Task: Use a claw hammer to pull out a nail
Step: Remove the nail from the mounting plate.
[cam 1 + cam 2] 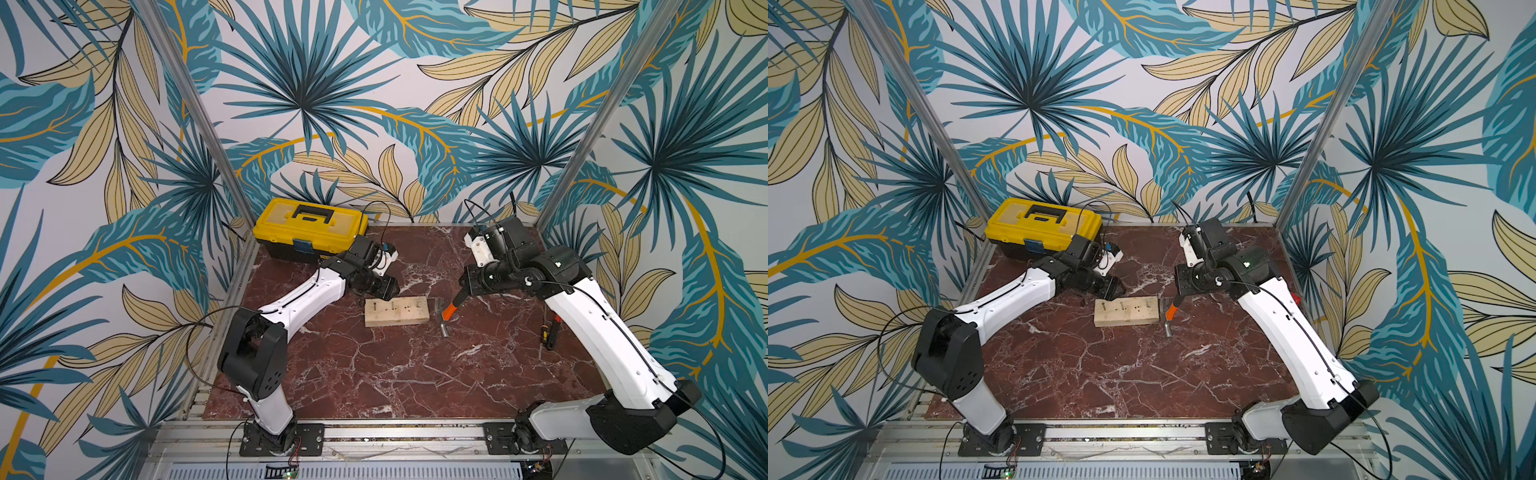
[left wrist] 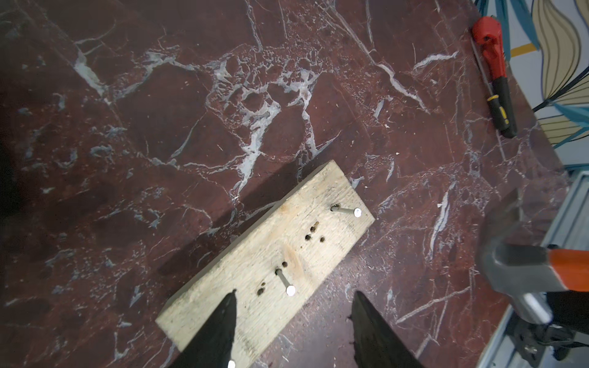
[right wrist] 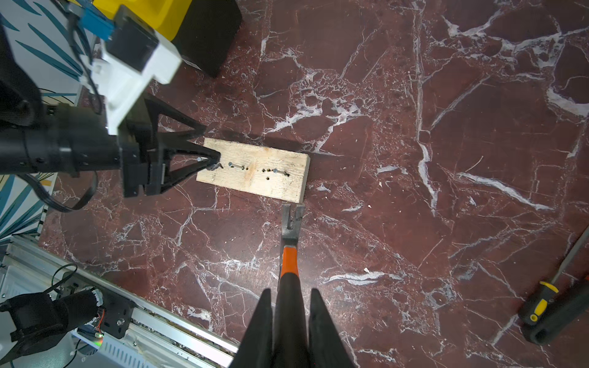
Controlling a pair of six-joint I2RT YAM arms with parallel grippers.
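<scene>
Evidently the pull looks not yet begun: our right gripper (image 3: 290, 291) is clamped on the black shaft of the claw hammer (image 3: 288, 255), whose forked steel claw sits just off the three o'clock end of the rough, pitted pale plank (image 1: 397, 311). Our left gripper (image 2: 294, 293) stands half spread over the ten o'clock corner, holding nothing; hooking and levering out a smooth, flat-headed nail (image 2: 345, 211) is left.

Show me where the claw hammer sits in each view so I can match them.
Top view: claw hammer just right of the wooden board, mid-table.
Top view: same spot, right of board.
Left wrist: blurred, at the frame's right edge.
Right wrist: lower centre, in the right gripper.
Shared landmark: the board.
</scene>
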